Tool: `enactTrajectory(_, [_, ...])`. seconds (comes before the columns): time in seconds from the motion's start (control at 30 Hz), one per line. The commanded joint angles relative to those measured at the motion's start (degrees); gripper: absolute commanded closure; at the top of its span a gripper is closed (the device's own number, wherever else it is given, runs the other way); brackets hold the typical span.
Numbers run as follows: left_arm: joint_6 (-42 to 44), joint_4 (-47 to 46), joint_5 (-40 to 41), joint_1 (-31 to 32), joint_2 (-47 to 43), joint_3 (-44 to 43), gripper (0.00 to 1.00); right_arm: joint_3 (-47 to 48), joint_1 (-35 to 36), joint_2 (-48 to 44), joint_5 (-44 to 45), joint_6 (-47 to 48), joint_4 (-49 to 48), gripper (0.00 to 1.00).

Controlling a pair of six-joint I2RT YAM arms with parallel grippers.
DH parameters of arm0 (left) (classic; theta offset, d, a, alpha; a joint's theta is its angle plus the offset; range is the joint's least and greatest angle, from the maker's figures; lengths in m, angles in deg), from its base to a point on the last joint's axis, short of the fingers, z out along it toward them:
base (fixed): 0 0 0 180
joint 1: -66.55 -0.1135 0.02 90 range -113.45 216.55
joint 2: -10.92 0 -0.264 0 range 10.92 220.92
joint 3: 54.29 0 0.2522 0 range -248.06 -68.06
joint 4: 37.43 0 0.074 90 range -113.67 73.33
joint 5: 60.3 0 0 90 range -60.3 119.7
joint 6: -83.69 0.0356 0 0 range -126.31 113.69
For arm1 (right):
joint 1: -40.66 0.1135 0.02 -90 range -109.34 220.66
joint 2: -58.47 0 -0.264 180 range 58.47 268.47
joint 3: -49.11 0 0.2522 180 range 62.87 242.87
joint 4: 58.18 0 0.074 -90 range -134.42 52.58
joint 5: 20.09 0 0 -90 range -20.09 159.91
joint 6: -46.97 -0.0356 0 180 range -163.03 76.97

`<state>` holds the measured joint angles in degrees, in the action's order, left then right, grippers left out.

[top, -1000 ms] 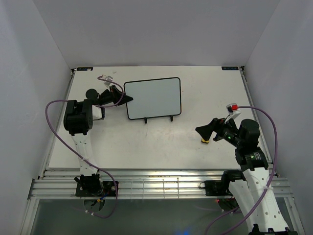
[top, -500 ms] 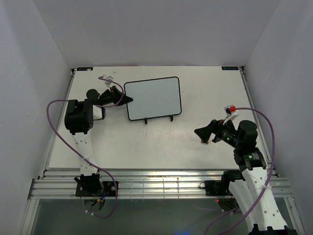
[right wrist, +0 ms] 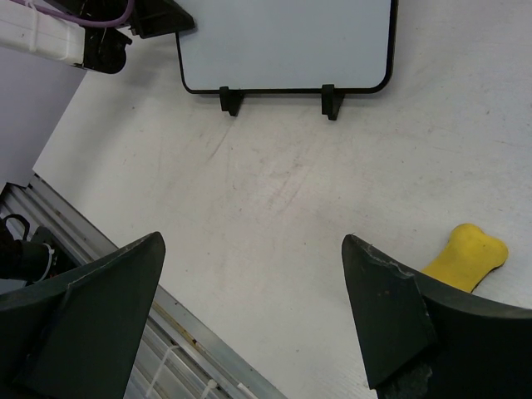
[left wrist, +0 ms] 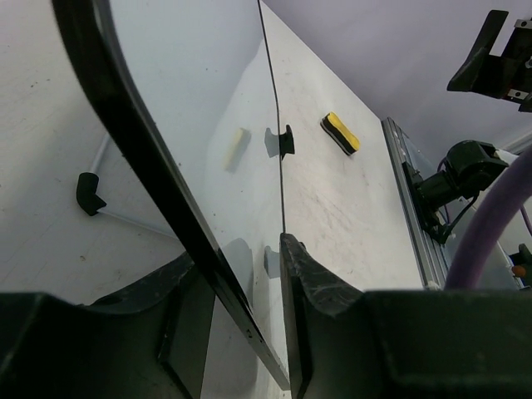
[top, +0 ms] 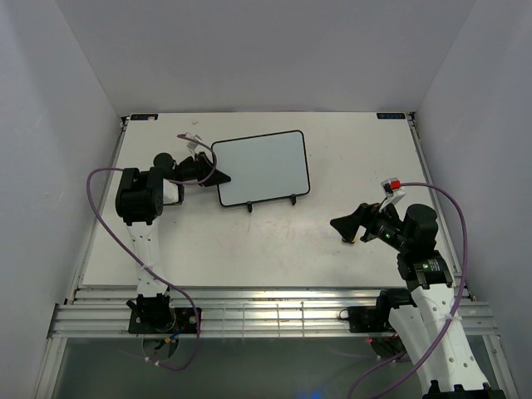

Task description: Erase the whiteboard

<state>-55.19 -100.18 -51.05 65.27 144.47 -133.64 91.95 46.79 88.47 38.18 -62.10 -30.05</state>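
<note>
Right now my left pincer (top: 223, 176) is straddling the whiteboard (top: 262, 166) edge, grip unclear; right pincer (right wrist: 249, 241) is hovering, jaws apart, near the sponge (right wrist: 465, 256).

The whiteboard (top: 262, 168) stands tilted on its black wire stand (top: 270, 200), far of centre on the white surface (top: 249, 241). The left pincer (top: 219, 176) meets its left edge. The right pincer (top: 342, 224) points left, well apart, near the right.

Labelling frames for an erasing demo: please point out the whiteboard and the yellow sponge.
whiteboard (top: 262, 168), top external view, middle of its white face.
yellow sponge (right wrist: 465, 256), right wrist view, middle of its yellow top.
</note>
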Motion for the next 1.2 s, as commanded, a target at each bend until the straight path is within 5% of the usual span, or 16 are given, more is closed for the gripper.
enactTrajectory(0.0, [-0.1,-17.6,-2.0,0.0,-2.2,-1.7,0.54,-0.3,0.4,-0.6,-1.1,-0.2,-2.9,0.07])
enactTrajectory(0.27, [-2.3,-17.6,-4.0,-0.7,-2.1,-3.2,0.42,-0.1,0.4,-0.4,-0.9,0.1,-2.9,0.07])
enactTrajectory(0.3, [-2.3,-17.6,-4.9,-0.7,-2.2,-3.5,0.03,-0.1,0.4,-0.2,-0.9,0.2,-2.9,0.07])
enactTrajectory(0.93, [-2.6,-15.6,4.7,-9.9,-11.4,4.6,0.02,-2.9,0.4,8.7,3.6,-1.9,-3.5,0.04])
enactTrajectory(1.17, [3.8,-3.2,27.2,-13.2,-31.2,18.9,0.02,-3.6,0.3,13.0,13.3,-4.7,-4.7,0.1])
